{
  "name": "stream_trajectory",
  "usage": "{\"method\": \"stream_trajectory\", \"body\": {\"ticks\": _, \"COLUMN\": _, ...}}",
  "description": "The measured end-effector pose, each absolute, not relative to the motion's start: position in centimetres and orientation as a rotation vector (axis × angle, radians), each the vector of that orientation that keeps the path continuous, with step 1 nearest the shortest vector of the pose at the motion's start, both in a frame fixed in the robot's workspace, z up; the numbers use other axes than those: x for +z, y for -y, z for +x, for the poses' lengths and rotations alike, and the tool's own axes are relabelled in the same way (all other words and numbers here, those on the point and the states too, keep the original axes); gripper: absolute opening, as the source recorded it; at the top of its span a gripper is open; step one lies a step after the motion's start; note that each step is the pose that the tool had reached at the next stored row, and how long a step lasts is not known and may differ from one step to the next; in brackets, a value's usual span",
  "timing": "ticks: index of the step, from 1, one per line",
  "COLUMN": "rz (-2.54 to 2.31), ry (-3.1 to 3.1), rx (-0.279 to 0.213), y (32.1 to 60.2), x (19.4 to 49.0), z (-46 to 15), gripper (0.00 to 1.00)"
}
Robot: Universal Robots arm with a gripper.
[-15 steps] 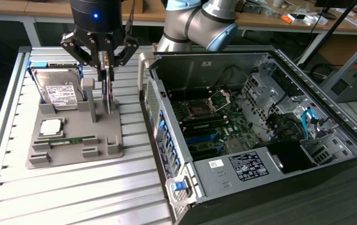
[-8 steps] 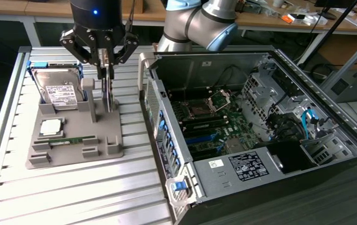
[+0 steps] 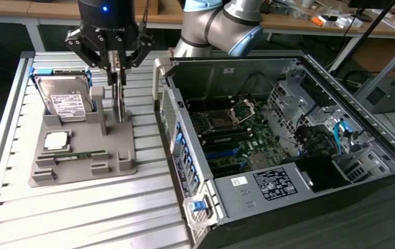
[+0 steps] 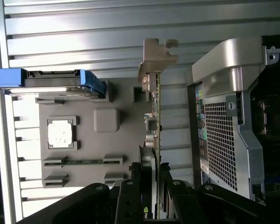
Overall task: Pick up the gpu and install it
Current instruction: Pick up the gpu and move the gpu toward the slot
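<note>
The gpu [image 3: 119,101] is a thin dark card held edge-on above the grey holder [image 3: 114,150], on the exterior view's left. My gripper [image 3: 116,70] comes down from above with a finger pressed on each side of the card's upper part. The wrist view shows the gpu [image 4: 155,116] as a narrow strip with its pale metal bracket [image 4: 156,56] at the far end, and my gripper [image 4: 150,170] is shut on the near end. The card's lower edge hangs clear above the holder [image 4: 121,140].
The holder carries a hard drive [image 3: 65,98] with blue rails, a processor chip [image 3: 56,140] and a slim green memory stick [image 3: 73,155]. The open computer case [image 3: 287,145] lies on the exterior view's right, its motherboard [image 3: 232,135] exposed. Ribbed metal tabletop [image 3: 80,218] surrounds the holder.
</note>
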State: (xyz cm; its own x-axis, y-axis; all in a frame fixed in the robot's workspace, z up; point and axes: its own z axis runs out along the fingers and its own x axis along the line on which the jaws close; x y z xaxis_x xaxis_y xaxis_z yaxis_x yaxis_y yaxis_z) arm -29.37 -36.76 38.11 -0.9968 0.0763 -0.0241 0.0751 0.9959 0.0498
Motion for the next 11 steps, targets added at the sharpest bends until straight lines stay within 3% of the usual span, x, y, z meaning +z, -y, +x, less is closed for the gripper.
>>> {"method": "stream_trajectory", "body": {"ticks": 11, "rz": 0.118, "ry": -3.112, "rx": 0.078, "y": 36.76, "x": 38.90, "z": -29.37, "gripper": 0.27}}
